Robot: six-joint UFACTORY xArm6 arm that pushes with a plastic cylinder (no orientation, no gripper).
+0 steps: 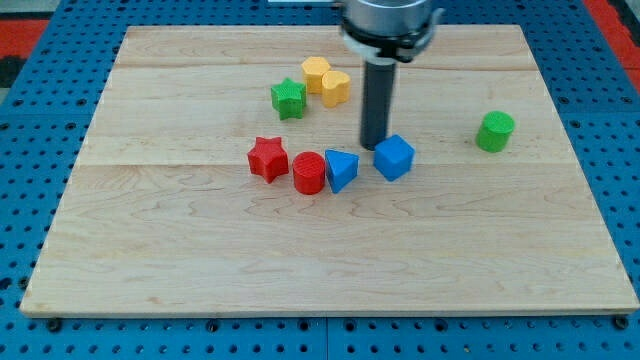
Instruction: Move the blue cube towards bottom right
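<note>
The blue cube (394, 157) lies near the middle of the wooden board (150, 250). My tip (374, 143) is at the cube's upper left, touching or nearly touching it. The dark rod comes down from the view's top. A blue triangular block (340, 169) lies just left of the cube, with a small gap between them.
A red cylinder (309, 172) touches the blue triangular block's left side. A red star (267, 158) lies left of it. A green star (288, 98) and two yellow blocks (316, 73) (336, 88) sit above. A green cylinder (495, 131) stands at the right.
</note>
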